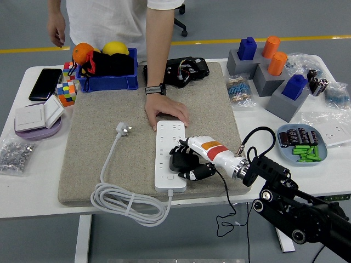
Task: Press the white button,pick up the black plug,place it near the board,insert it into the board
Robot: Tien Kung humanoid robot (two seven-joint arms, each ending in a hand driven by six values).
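Observation:
A white power strip (170, 141) lies lengthwise on the beige mat (98, 137), its white cable coiled at the mat's front left. My right hand (185, 160) is shut on the black plug (179, 162), holding it over the strip's right edge near its front end. The plug's black cord (225, 192) trails off the table's front edge. A person's hand (166, 111) rests flat on the strip's far end. The strip's white button is visible near its front end, just left of my fingers.
The strip's own white plug (124, 129) lies on the mat to the left. A blue bin (107, 82) with fruit, a Rubik's cube (66, 93), a phone (45, 83), block stands (285, 98) and a battery tray (323, 149) ring the mat.

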